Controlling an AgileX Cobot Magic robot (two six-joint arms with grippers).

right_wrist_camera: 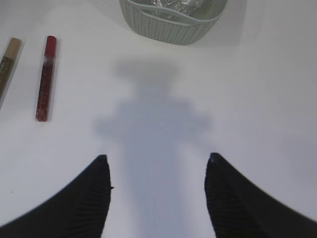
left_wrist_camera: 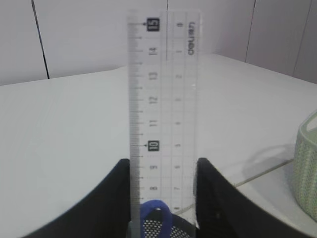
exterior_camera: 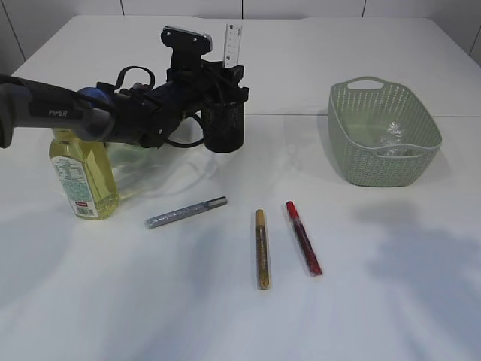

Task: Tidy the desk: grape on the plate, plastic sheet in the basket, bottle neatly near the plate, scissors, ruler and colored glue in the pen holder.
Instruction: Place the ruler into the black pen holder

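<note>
A clear ruler (exterior_camera: 233,41) stands upright in the black mesh pen holder (exterior_camera: 224,124). My left gripper (exterior_camera: 225,74) is around it, and in the left wrist view the ruler (left_wrist_camera: 163,99) rises between the fingers (left_wrist_camera: 116,198), which lie against both its edges. The blue scissors handle (left_wrist_camera: 156,213) pokes out of the holder. Silver (exterior_camera: 186,212), gold (exterior_camera: 261,248) and red (exterior_camera: 303,237) glue pens lie on the table. The yellow bottle (exterior_camera: 83,177) stands at left. Crumpled plastic sheet (exterior_camera: 391,139) lies in the green basket (exterior_camera: 383,135). My right gripper (right_wrist_camera: 157,161) hovers open over bare table. Grape is out of view, and the plate is partly hidden behind my left arm.
The left arm reaches across the bottle toward the pen holder. In the right wrist view the red glue pen (right_wrist_camera: 44,77) and gold one (right_wrist_camera: 7,62) lie to the left and the basket (right_wrist_camera: 173,25) ahead. A table seam runs behind the holder.
</note>
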